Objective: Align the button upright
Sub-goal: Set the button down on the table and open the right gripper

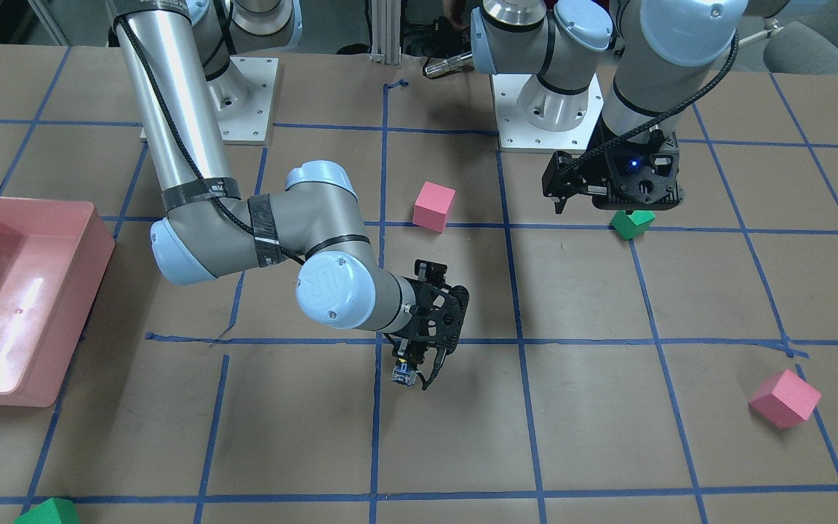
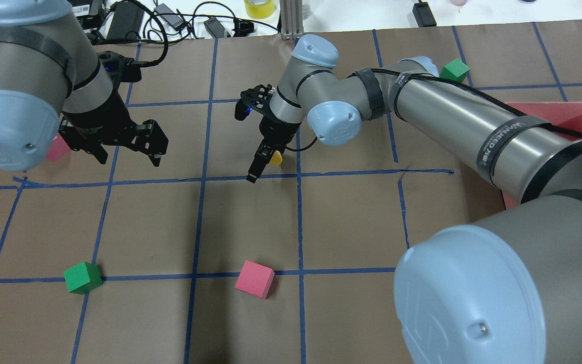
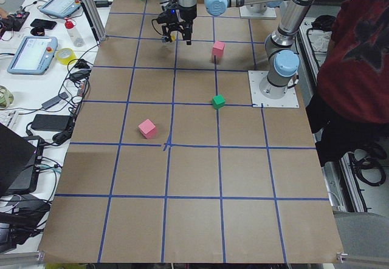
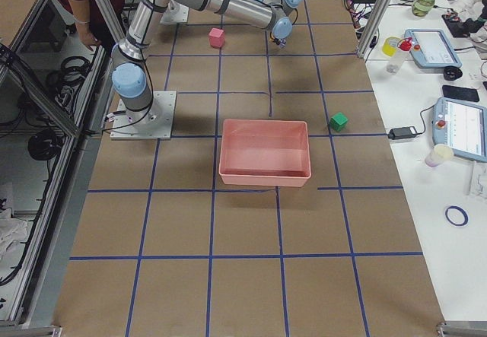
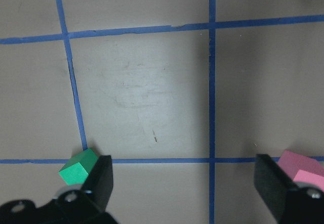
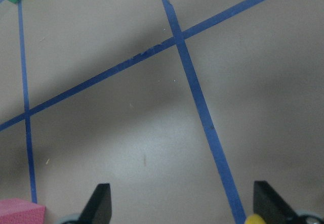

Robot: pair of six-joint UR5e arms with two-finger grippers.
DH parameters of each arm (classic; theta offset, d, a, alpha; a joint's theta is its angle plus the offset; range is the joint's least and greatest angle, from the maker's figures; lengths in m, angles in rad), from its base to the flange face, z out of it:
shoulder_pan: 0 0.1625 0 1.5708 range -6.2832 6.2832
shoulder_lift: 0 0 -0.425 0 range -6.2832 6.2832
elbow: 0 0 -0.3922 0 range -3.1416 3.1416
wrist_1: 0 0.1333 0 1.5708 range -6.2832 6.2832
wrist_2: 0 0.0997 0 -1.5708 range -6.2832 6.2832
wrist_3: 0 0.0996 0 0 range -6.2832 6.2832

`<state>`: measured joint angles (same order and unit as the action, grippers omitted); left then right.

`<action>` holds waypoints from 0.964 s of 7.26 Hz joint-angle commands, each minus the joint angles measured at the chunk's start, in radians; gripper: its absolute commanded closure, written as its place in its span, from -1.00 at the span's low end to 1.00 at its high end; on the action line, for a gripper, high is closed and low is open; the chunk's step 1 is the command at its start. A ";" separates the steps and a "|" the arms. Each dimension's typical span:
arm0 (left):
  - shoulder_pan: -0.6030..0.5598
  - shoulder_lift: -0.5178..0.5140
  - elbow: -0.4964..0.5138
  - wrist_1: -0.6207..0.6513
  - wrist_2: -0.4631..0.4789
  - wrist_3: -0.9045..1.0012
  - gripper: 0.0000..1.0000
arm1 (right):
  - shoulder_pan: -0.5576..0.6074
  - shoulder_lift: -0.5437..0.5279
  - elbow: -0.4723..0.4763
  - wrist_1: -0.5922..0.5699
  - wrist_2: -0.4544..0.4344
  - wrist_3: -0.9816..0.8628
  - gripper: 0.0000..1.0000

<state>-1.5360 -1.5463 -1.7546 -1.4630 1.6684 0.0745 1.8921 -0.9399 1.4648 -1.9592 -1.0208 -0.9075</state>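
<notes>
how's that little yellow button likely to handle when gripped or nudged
The button looks tiny beside the right gripper, so it is probably light and easily knocked. Its round yellow cap could let it roll on its side; the blocky base should sit steady.

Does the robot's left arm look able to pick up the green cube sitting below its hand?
Probably yes. The left hand is open, and the green cube sits well below its fingers with nothing blocking it; a sideways shift and a long move down should do.
</notes>
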 commanded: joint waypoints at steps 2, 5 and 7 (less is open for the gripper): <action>0.000 0.000 -0.002 -0.002 -0.001 -0.001 -1.00 | -0.001 0.007 -0.003 -0.004 -0.010 0.015 -1.00; 0.000 0.000 -0.006 -0.002 0.001 -0.001 -1.00 | -0.004 0.027 -0.018 -0.032 -0.009 0.010 -1.00; 0.000 0.000 -0.014 0.000 0.001 -0.001 -1.00 | -0.005 0.029 -0.018 -0.052 -0.065 -0.016 -1.00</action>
<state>-1.5359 -1.5462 -1.7626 -1.4646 1.6681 0.0737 1.8883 -0.9125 1.4478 -1.9942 -1.0433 -0.9028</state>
